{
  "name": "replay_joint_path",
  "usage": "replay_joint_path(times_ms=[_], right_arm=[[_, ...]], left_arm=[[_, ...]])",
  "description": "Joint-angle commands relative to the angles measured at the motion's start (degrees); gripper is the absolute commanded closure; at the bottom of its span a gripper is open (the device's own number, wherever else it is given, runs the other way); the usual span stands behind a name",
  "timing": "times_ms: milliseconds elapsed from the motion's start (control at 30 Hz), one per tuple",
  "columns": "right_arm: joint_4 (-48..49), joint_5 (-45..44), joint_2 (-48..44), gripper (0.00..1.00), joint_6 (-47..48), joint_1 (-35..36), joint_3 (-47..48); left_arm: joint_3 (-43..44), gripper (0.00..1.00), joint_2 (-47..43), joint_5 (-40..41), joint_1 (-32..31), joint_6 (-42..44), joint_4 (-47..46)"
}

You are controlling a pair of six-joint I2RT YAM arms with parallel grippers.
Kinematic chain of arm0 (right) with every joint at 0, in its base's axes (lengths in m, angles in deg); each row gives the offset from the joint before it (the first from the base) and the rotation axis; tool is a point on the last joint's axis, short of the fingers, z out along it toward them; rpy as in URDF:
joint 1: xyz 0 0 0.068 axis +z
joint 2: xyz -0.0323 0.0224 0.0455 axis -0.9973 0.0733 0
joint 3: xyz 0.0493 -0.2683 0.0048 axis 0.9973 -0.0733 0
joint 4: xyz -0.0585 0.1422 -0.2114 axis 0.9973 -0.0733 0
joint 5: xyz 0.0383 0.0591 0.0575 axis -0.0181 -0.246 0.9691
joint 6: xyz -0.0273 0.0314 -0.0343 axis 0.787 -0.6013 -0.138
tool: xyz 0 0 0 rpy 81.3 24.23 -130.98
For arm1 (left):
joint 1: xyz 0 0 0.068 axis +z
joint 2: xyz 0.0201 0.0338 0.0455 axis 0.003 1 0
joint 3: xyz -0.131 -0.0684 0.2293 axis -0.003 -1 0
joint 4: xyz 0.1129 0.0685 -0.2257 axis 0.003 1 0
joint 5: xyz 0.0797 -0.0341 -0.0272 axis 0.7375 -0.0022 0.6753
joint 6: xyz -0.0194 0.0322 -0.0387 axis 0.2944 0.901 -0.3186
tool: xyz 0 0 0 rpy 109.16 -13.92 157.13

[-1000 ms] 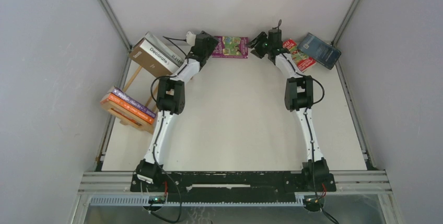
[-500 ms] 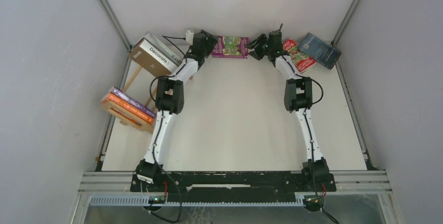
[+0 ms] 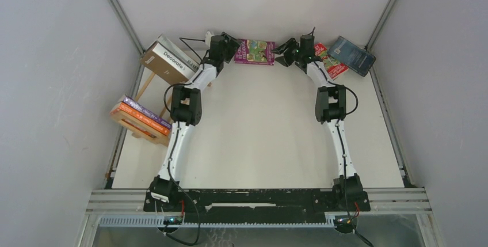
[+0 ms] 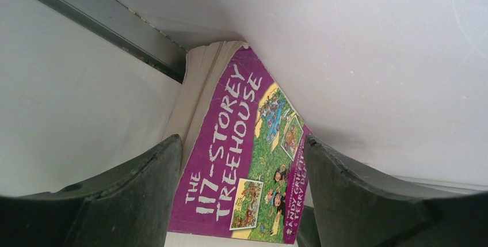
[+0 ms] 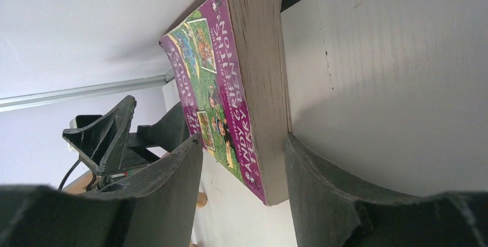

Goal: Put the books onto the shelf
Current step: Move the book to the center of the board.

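Note:
A purple paperback (image 3: 254, 52) stands against the back wall. My left gripper (image 3: 230, 51) is at its left end and my right gripper (image 3: 283, 55) at its right end. In the left wrist view the purple cover (image 4: 241, 160) reaches between my open left gripper (image 4: 241, 201), with a finger against each side of the book. In the right wrist view the book's end is gripped in my part-shut right gripper (image 5: 241, 192), page edge near one finger (image 5: 334, 201). The wooden shelf (image 3: 133, 127) leans at the left with purple and orange books (image 3: 143, 114) on it.
A brown book (image 3: 167, 63) with a grey-white one (image 3: 177, 49) on it lies at the back left. A red paperback (image 3: 329, 60) and a dark blue book (image 3: 352, 55) lie at the back right. Grey walls close in on both sides.
Both wrists have shifted and turned slightly at the ends of the purple book. The left jaws have narrowed a little. The book has moved slightly to the right.

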Motion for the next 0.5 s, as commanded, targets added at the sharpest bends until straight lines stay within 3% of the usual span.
replay_joint_path(times_ms=[0,467], right_arm=[[3.7,6.1,-1.7,0.39,-1.6,1.9,-0.6],[3.8,8.2,-9.0,0.39,3.4,3.1,-11.3]], left_arm=[[1.3,0.2,-1.0,-8.8,-1.2,0.9,-1.4],[-6.4,0.2,-5.1,-15.0,-4.1,2.1,-1.6]])
